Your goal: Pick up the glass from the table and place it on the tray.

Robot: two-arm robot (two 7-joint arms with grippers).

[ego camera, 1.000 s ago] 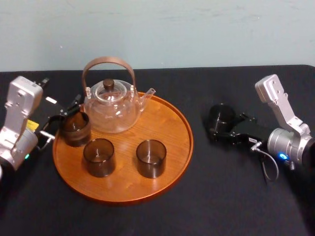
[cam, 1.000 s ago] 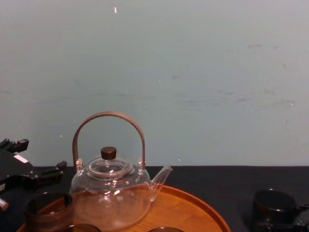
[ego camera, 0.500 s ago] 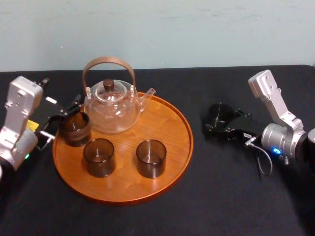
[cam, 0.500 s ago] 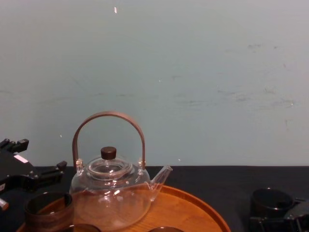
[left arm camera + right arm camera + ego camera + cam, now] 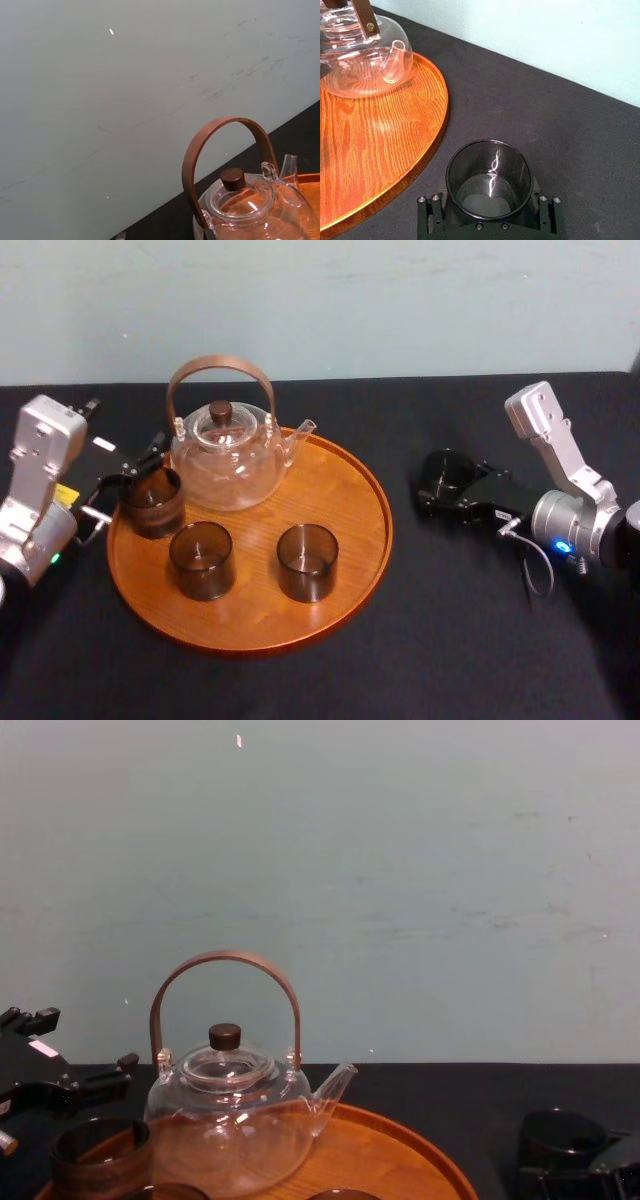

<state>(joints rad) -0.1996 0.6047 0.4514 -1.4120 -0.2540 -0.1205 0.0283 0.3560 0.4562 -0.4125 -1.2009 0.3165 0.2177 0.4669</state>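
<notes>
The glass (image 5: 447, 472), a dark smoky tumbler, stands upright on the black table to the right of the tray (image 5: 345, 495), a big round orange-brown wooden one. My right gripper (image 5: 445, 492) reaches in low from the right. In the right wrist view the glass (image 5: 487, 175) sits between its two black fingers (image 5: 427, 212), which do not yet grip it; the tray's rim (image 5: 437, 135) lies a short way off. In the chest view the glass (image 5: 558, 1132) shows at the lower right. My left gripper (image 5: 125, 455) is parked at the tray's far-left edge, open.
On the tray stand a clear glass teapot (image 5: 226, 455) with a curved brown handle and three more dark tumblers: one at the back left (image 5: 152, 500) beside the left gripper and two in front (image 5: 201, 560) (image 5: 306, 562). A pale wall rises behind the table.
My right arm has slid a little left toward the glass, and its fingers have closed in slightly but do not yet grip the glass. The left arm and the things on the tray have not moved.
</notes>
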